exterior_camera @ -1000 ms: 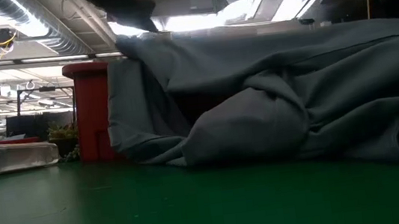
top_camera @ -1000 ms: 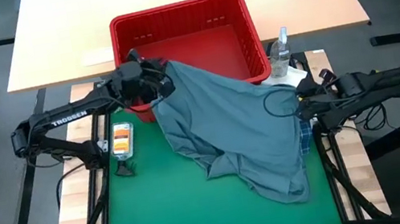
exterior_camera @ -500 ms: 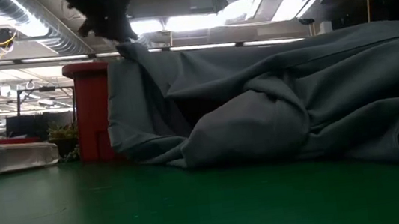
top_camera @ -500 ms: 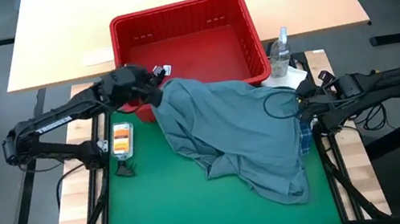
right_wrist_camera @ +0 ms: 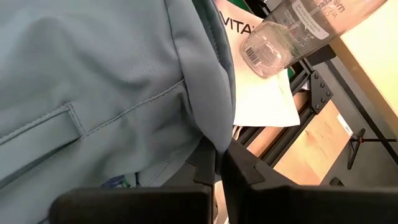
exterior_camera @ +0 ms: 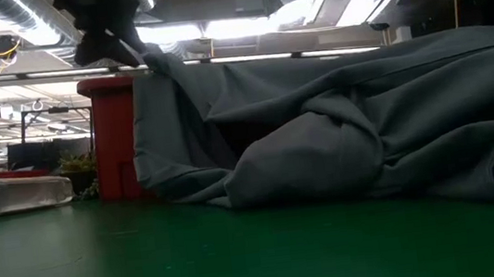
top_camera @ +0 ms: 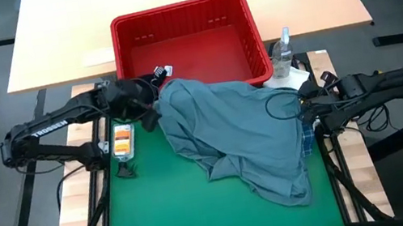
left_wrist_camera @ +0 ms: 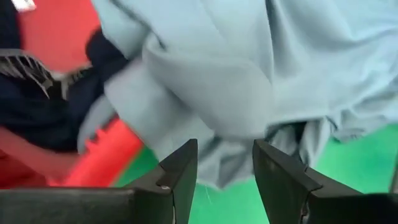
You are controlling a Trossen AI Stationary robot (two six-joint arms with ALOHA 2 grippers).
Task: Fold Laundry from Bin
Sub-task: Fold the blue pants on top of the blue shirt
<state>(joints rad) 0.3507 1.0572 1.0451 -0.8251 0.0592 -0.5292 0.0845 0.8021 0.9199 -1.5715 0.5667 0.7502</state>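
Note:
The large grey-blue garment (top_camera: 242, 135) lies crumpled on the green mat (top_camera: 160, 210). Its far end is draped over the near rim of the red bin (top_camera: 181, 14). A dark navy garment (left_wrist_camera: 37, 99) lies inside the bin at its near left corner. My left gripper (top_camera: 148, 110) hovers open just left of the grey-blue garment's far end (left_wrist_camera: 205, 93), fingers apart and with nothing between them. At the mat's right edge, my right gripper (top_camera: 303, 106) is shut on the grey-blue garment. A strip of blue-white plaid (top_camera: 307, 141) peeks out beside it. My right gripper pinches a folded edge of the grey-blue garment (right_wrist_camera: 214, 134) on its right side between its two shut fingers. It comes slanting down from the table's right. The cloth hangs over the fingers, and the rest of it lies slack on the mat.
A clear bottle (top_camera: 283, 48) stands on white paper (top_camera: 292, 78) right of the bin. An orange-and-white packet (top_camera: 122, 139) and a small black object (top_camera: 127, 171) lie at the mat's left edge. The near left part of the mat is bare green.
My left gripper has opened and let go of the grey-blue garment's far end. That end has dropped from the air onto the bin's near rim. The gripper has then rolled, tipped downward and drawn back toward the table's near left, away from the bin.

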